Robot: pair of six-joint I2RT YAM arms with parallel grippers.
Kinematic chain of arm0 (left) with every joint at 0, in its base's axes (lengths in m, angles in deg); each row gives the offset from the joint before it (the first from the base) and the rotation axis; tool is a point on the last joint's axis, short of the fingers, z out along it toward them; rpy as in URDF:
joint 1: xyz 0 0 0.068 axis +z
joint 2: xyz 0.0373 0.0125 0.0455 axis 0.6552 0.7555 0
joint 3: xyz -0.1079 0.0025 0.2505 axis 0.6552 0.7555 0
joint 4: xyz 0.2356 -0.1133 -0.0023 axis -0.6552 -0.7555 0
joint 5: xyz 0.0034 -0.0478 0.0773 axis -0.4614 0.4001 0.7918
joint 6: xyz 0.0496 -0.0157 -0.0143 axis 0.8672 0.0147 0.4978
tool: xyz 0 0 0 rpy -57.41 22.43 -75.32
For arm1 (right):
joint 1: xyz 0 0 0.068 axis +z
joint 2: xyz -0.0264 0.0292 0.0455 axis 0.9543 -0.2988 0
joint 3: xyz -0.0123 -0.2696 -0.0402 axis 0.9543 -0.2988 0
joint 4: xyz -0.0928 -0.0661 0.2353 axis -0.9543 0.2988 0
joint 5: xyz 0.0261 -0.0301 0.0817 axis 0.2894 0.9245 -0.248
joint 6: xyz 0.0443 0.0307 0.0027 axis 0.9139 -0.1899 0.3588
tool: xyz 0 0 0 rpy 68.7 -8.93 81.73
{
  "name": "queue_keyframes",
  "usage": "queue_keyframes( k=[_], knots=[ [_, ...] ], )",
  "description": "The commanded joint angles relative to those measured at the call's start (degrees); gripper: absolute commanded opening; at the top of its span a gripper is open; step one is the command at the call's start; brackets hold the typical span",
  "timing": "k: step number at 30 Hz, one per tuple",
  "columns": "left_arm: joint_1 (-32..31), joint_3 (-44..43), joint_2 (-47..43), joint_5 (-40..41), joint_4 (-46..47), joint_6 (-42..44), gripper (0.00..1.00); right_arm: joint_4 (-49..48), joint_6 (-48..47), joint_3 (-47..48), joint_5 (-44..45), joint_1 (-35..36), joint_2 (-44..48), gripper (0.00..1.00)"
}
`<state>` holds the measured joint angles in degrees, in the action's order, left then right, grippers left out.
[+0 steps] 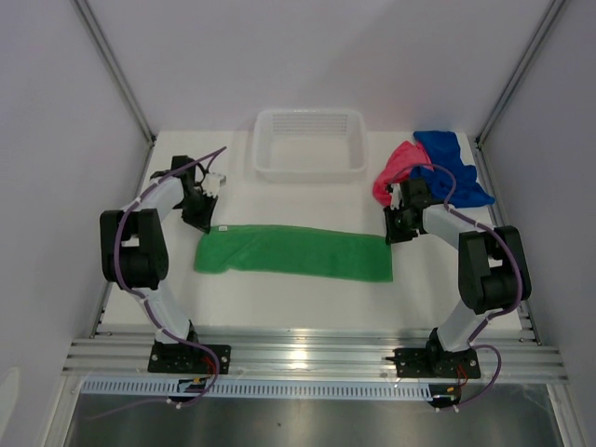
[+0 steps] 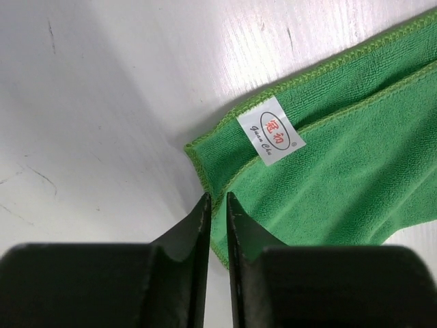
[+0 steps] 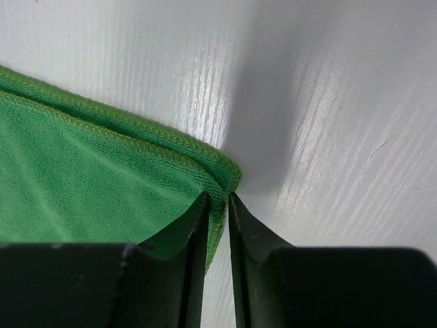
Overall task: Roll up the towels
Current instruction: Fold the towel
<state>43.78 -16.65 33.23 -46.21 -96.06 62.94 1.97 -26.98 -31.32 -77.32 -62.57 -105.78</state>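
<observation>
The pink towel (image 1: 393, 169) partly hides behind the right arm (image 1: 445, 216).

Folded towel (image 1: 293, 252) between both arms, basket (image 1: 310, 144) behind, two towels (image 1: 430, 168) far right.

- My white counter (image 1: 279, 298) carries everything.
- A green towel (image 1: 293, 252), folded into a long strip, lies flat across its middle.
- A white basket (image 1: 310, 166) sits at the far edge.
- Pink towel (image 1: 393, 170) and blue towel (image 1: 449, 164) lie crumpled together, far right.

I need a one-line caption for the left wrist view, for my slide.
Left claw, nearly closed, poised at the labelled corner of the folded green towel on the white table.
</observation>
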Motion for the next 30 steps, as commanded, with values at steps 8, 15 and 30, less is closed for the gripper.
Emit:
queue_keyframes(
  k=[8,15,30],
  knots=[
    [-0.1,-2.1,2.2,1.9,-1.1,1.3,0.18,-0.1,-0.5,2.1,1.5,0.0,1.4,0.11],
    [-0.1,-2.1,2.5,2.8,-0.7,1.7,0.19,0.0,-0.5,2.1,1.7,-0.1,1.4,0.19],
    [-0.2,-1.8,0.3,2.0,0.3,1.9,0.16,0.3,-0.8,2.2,2.8,-0.1,1.5,0.13]
  ],
)
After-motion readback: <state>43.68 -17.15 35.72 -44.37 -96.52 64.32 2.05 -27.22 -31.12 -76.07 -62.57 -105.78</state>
